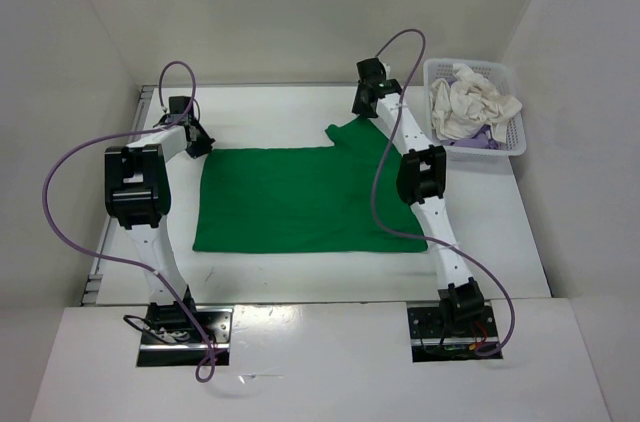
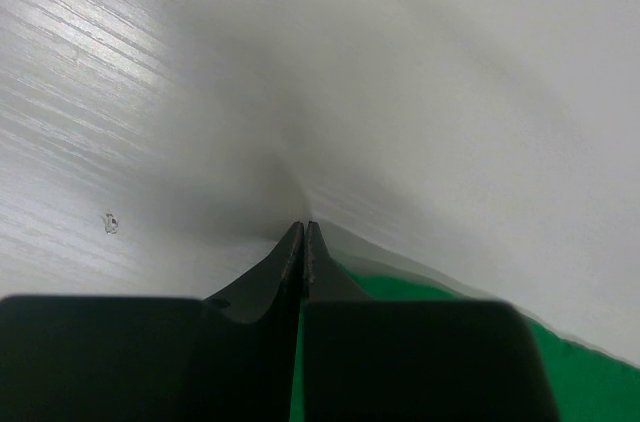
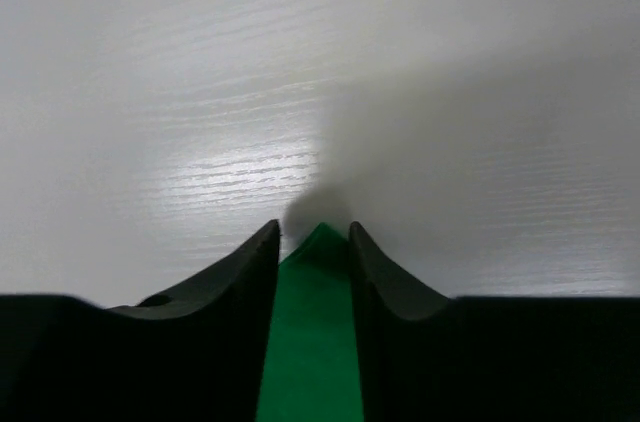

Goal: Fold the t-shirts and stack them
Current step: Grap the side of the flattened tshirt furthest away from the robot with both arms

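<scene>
The green t-shirt (image 1: 300, 202) lies folded in half lengthwise mid-table (image 1: 260, 112). The left gripper (image 2: 304, 228) is pinched together on the shirt's far-left corner. The right gripper's (image 3: 314, 234) jaws stand apart astride its far-right sleeve.

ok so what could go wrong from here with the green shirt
1. The right claw stands open around only a narrow tip of the green t-shirt. If it closes there, it may catch too little cloth and slip off on the lift.
2. The left claw is shut at the shirt's far corner, but its wrist view doesn't show whether cloth is pinched. If not, only one side would rise and the fold would skew.
</scene>
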Controlling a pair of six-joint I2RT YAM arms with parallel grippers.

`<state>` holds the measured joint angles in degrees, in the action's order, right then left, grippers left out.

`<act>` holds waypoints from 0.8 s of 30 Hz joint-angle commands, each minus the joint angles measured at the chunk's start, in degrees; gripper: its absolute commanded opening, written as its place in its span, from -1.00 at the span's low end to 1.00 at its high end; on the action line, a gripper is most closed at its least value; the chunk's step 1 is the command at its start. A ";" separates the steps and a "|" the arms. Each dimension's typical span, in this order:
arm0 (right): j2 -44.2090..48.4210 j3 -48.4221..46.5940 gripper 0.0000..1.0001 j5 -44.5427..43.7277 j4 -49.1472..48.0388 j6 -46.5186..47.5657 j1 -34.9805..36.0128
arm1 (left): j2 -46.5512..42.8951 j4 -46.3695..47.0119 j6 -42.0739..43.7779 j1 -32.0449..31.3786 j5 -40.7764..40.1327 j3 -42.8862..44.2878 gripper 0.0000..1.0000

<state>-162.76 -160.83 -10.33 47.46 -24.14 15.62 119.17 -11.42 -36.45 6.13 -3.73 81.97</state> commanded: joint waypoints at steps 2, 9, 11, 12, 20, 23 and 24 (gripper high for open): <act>0.25 -0.27 -0.27 -0.57 2.28 0.50 0.38 | -0.53 0.35 -0.91 0.20 0.65 -0.59 -0.96; 0.77 -1.58 -0.91 -1.10 2.81 -0.02 -0.15 | -0.52 0.96 -1.43 0.20 1.71 -0.59 -0.96; 2.35 -1.59 -0.93 -1.10 3.34 -0.03 -0.15 | -0.52 0.96 -1.43 0.20 1.71 -0.59 -0.96; 3.14 -1.59 -0.95 -1.10 3.34 -0.03 -0.15 | -1.13 0.96 -1.43 0.20 1.71 -0.59 -0.96; 25.06 24.30 -1.00 2.86 -1.03 -0.03 -4.37 | -7.81 1.75 1.55 0.20 -2.25 -3.14 -0.98; 33.62 39.69 -1.00 4.17 -4.74 -0.03 -5.50 | -10.09 1.75 1.55 0.20 -1.63 -5.41 -0.98; 38.34 45.55 -1.00 4.70 -6.05 -0.03 -5.51 | -11.93 2.80 1.55 0.20 -1.63 -6.55 -0.98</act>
<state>-136.94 -124.33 -7.09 46.74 -24.34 11.25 112.88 -11.05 -36.38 6.13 -4.58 77.67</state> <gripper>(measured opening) 0.004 0.013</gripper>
